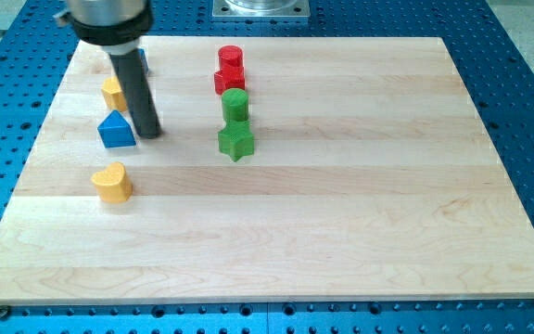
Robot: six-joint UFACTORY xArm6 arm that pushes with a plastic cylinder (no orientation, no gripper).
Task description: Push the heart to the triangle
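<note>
The yellow heart (111, 182) lies at the view's left, below the blue triangle (116, 130). My tip (150, 134) rests on the board just right of the blue triangle, almost touching it, and above and right of the heart. The rod rises up and left from the tip and partly hides a yellow block (112, 93) and a blue block (142, 61) behind it.
A red cylinder (230, 57) stands on the far side above a red block (229, 80). Below them are a green cylinder (235, 103) and a green star (235, 141). The wooden board (341, 204) lies on a blue perforated table.
</note>
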